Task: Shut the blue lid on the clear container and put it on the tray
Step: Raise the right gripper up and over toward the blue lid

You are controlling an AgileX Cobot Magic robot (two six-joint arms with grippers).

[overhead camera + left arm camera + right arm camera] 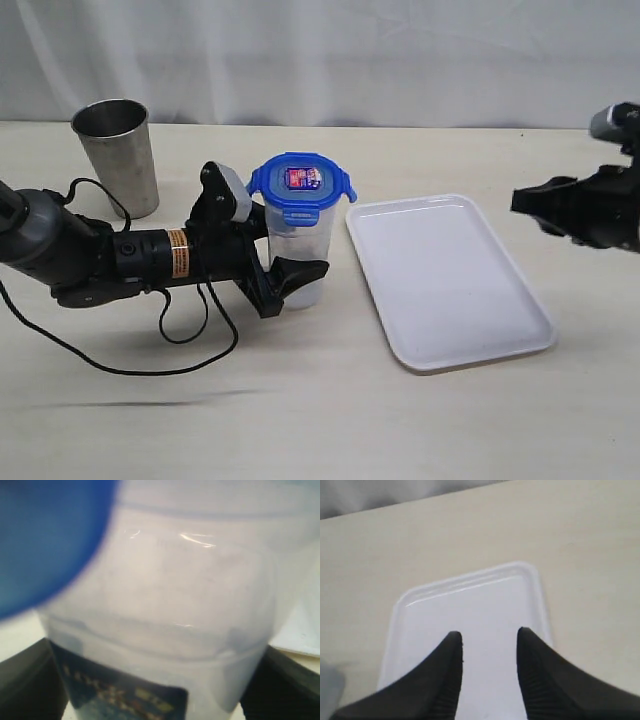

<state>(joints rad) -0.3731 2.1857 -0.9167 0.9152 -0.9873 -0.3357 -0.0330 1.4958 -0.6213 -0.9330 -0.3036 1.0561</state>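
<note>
The clear container (pixel 300 250) stands upright on the table (pixel 320 420), just beside the tray's (pixel 450 300) near-left edge; the blue lid (pixel 300 182) sits square on its mouth, though whether every tab is snapped down cannot be told from here. Your left gripper (pixel 295 275) has its jaws either side of the container's lower body and looks clenched on it; the left wrist view shows dark fingers (pixel 25 680) hard against both walls. You are holding a tall, narrow thing low down, so I judge it will want to tip; lift straight up first, only enough to clear the tray's rim, then carry it sideways slowly and keep it upright. Set it on the flat middle of the tray, not on the raised edge; release only once the base rests level. Your right gripper (pixel 488 635) hangs released and empty above the tray; draw it aside so the arms do not meet. The steel cup (pixel 115 150) stands well apart behind; ignore it.
</note>
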